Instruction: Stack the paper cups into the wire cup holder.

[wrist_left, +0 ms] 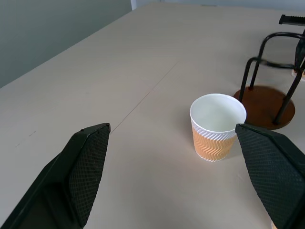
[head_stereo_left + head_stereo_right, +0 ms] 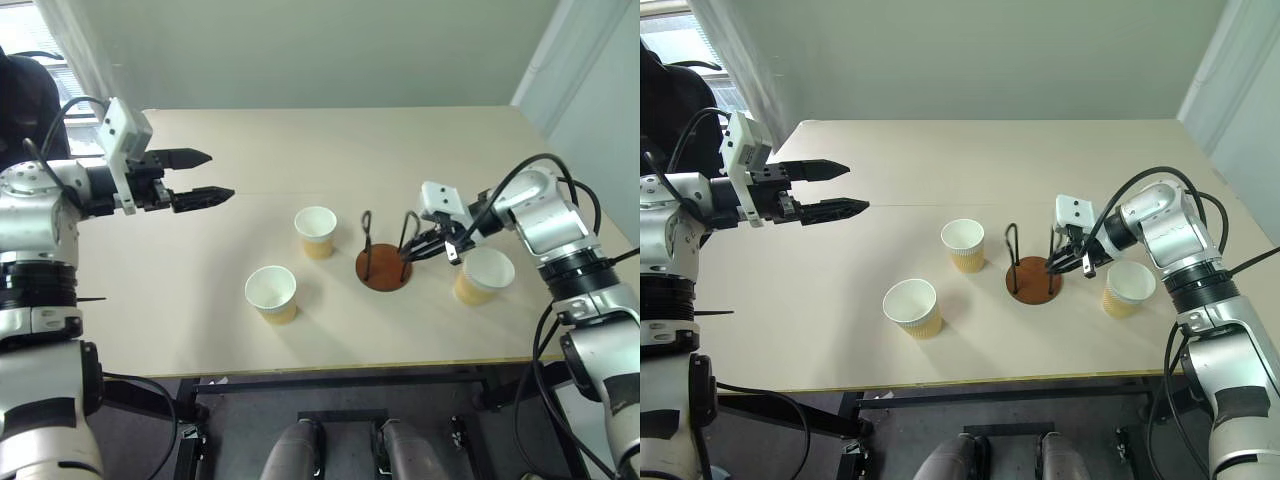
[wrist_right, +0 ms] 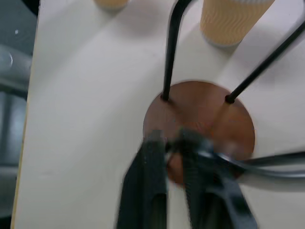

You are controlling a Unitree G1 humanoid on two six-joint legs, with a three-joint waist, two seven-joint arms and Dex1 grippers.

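Note:
The wire cup holder (image 2: pixel 384 270), a reddish-brown disc with two upright black wire loops, stands on the table right of centre with no cup in it. Three paper cups stand upright around it: one (image 2: pixel 316 232) just to its left, one (image 2: pixel 272 293) nearer the front edge, one (image 2: pixel 483 275) to its right. My right gripper (image 2: pixel 418 248) reaches down over the holder's right loop, its fingers (image 3: pixel 152 181) a little apart with the loop's wire between their tips. My left gripper (image 2: pixel 208 176) hovers open and empty above the table's left side, pointing toward the cups.
The pale table (image 2: pixel 180 300) has its front edge close below the cups. A wall runs behind the table, and a window with a curtain is at the far left.

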